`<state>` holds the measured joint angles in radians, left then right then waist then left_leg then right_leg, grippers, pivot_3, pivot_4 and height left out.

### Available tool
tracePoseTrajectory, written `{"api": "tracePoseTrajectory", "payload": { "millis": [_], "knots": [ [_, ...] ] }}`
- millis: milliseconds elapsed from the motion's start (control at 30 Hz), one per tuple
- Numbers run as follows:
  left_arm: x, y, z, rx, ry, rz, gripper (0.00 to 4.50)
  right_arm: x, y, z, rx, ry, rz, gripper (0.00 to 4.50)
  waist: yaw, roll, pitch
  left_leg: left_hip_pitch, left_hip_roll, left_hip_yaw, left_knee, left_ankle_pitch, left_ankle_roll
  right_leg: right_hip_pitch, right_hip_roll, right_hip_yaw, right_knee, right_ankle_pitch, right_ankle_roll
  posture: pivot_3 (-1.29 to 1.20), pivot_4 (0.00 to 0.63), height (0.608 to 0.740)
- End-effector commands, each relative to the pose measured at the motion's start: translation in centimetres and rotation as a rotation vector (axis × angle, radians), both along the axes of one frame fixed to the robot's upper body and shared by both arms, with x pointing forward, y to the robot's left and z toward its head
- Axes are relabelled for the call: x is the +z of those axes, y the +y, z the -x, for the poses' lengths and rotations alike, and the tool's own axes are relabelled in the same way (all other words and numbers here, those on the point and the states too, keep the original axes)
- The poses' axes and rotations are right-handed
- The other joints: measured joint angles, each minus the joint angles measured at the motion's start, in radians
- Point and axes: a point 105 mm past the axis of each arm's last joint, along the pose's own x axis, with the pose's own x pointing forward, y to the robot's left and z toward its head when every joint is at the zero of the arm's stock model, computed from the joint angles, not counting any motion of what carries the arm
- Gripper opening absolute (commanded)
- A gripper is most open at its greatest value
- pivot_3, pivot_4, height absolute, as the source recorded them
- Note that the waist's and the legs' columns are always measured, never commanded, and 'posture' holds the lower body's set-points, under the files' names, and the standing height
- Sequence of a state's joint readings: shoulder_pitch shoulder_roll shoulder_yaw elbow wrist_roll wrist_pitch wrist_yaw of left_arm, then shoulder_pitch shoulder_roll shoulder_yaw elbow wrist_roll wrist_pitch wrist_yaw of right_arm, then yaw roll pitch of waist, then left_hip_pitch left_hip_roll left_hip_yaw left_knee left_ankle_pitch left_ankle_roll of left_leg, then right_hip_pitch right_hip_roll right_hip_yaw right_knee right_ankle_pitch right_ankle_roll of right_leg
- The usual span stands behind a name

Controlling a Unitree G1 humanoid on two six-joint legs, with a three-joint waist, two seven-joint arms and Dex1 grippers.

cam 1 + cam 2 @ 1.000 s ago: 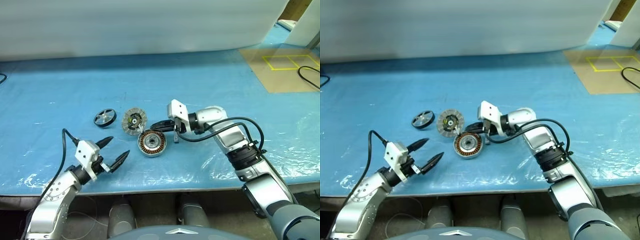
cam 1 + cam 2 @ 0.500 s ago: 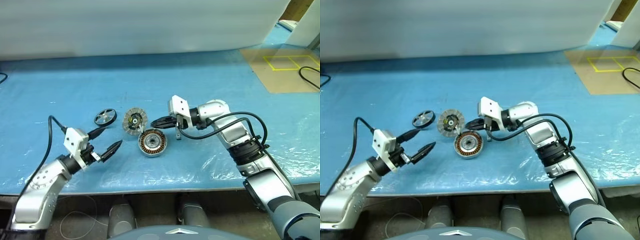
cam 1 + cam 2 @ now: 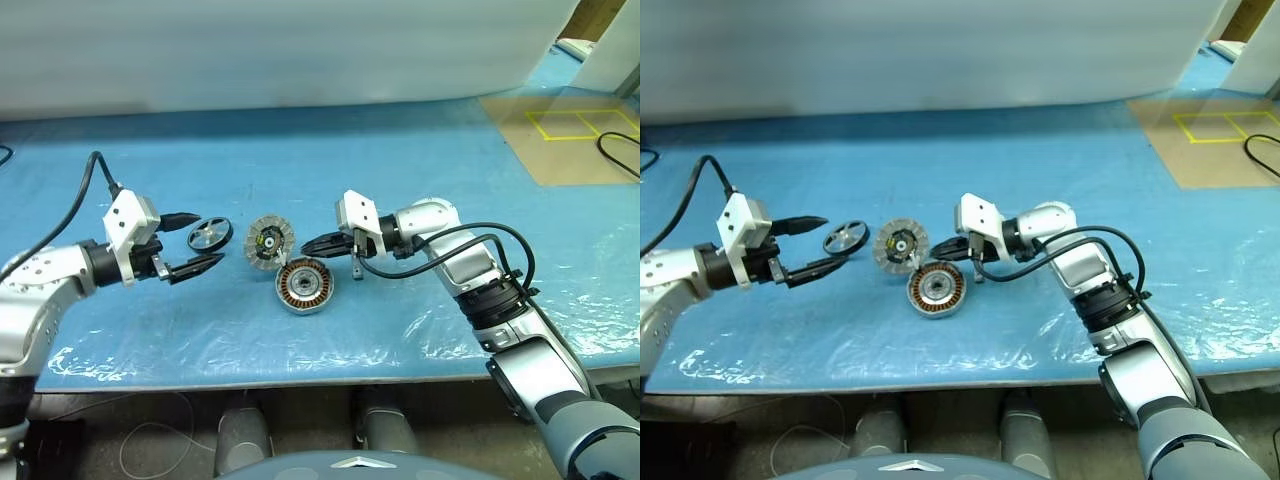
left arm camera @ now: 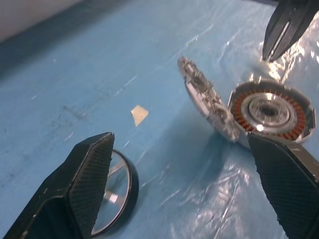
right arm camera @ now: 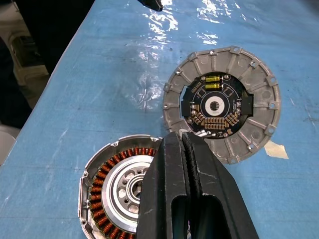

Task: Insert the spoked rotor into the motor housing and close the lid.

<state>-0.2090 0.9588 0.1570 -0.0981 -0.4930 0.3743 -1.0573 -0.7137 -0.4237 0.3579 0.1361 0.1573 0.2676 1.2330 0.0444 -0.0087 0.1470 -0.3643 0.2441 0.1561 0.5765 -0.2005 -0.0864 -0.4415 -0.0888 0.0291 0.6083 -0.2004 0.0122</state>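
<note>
Spoked rotor (image 3: 210,234), a small dark ring with thin spokes and a bright hub, rests tilted on the glossy blue plastic sheet (image 3: 420,160) that covers the table, wrinkled and shiny near the front edge. Just to its right the lid (image 3: 269,241) is propped at a tilt, its finely ribbed silver rim leaning against the motor housing (image 3: 304,285); the face turned up carries a black centre with yellow parts and a fan of copper-coloured contacts. The housing sits flat in front of it, a shallow round silver case with a ring of copper windings around a polished metal hub.

The left gripper (image 3: 192,241) hangs just left of the rotor with its two black, cross-hatched fingers (image 4: 87,179) spread wide, one on either side of the wheel's line, holding nothing. The right gripper (image 3: 312,243) points leftward with its jaws pressed tightly together and empty, their tip hanging between the lid and the housing, well above the housing; I cannot tell whether it touches the lid. A small scrap of tan tape (image 4: 139,114) lies on the sheet beyond the lid.
</note>
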Motion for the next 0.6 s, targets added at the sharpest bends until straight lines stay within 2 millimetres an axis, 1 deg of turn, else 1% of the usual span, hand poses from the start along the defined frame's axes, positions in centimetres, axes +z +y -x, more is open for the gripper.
{"api": "tracePoseTrajectory", "payload": {
  "millis": [33, 200, 333, 400, 500, 600],
  "knots": [
    [0.3, 1.1, -0.8, -0.05, -0.001, -0.106, 4.5, 1.0, 0.5, 0.6, 0.027, -0.032, -0.028, 0.03, 0.001, 0.0, 0.0, 0.0, 0.0, 0.0, 0.0, 0.0, 0.0, 0.0, 0.0, 0.0, 0.0, 0.0, 0.0, 0.0, 0.15, 0.74],
    [0.4, 3.3, -3.2, -0.078, -0.004, -0.225, 4.5, 0.9, 0.7, 1.0, 0.033, -0.023, -0.035, 0.03, 0.004, 0.0, 0.0, 0.0, 0.0, -0.001, 0.0, 0.0, 0.0, 0.0, 0.0, 0.0, 0.001, 0.0, 0.0, 0.0, 0.15, 0.74],
    [1.5, 4.0, -5.6, -0.091, -0.036, -0.26, 4.5, 0.9, 1.0, 1.2, 0.032, -0.018, -0.04, 0.03, 0.006, -0.001, 0.0, -0.001, 0.0, -0.001, 0.001, 0.0, 0.0, 0.0, 0.0, -0.001, 0.0, 0.0, 0.0, 0.0, 0.15, 0.74],
    [1.8, 4.0, -6.4, -0.111, -0.044, -0.283, 4.5, 0.9, 1.1, 1.4, 0.028, -0.016, -0.044, 0.03, 0.009, -0.001, 0.0, -0.001, -0.001, -0.001, 0.001, 0.0, 0.0, 0.0, 0.0, -0.001, 0.001, 0.0, 0.0, 0.0, 0.15, 0.74],
    [2.0, 3.4, -7.4, -0.149, -0.05, -0.305, 4.5, 0.8, 1.2, 1.6, 0.02, -0.01, -0.052, 0.03, 0.011, -0.001, 0.0, -0.001, -0.001, -0.001, 0.001, 0.0, -0.001, 0.001, -0.001, -0.001, 0.001, 0.0, 0.0, 0.0, 0.15, 0.74],
    [1.7, 3.0, -8.1, -0.177, -0.046, -0.365, 4.5, 0.7, 1.2, 1.9, 0.01, -0.007, -0.06, 0.03, 0.014, -0.002, 0.0, -0.002, -0.001, -0.002, 0.001, 0.0, -0.001, 0.001, -0.001, -0.001, 0.001, 0.0, 0.0, 0.0, 0.15, 0.74]
  ]
}}
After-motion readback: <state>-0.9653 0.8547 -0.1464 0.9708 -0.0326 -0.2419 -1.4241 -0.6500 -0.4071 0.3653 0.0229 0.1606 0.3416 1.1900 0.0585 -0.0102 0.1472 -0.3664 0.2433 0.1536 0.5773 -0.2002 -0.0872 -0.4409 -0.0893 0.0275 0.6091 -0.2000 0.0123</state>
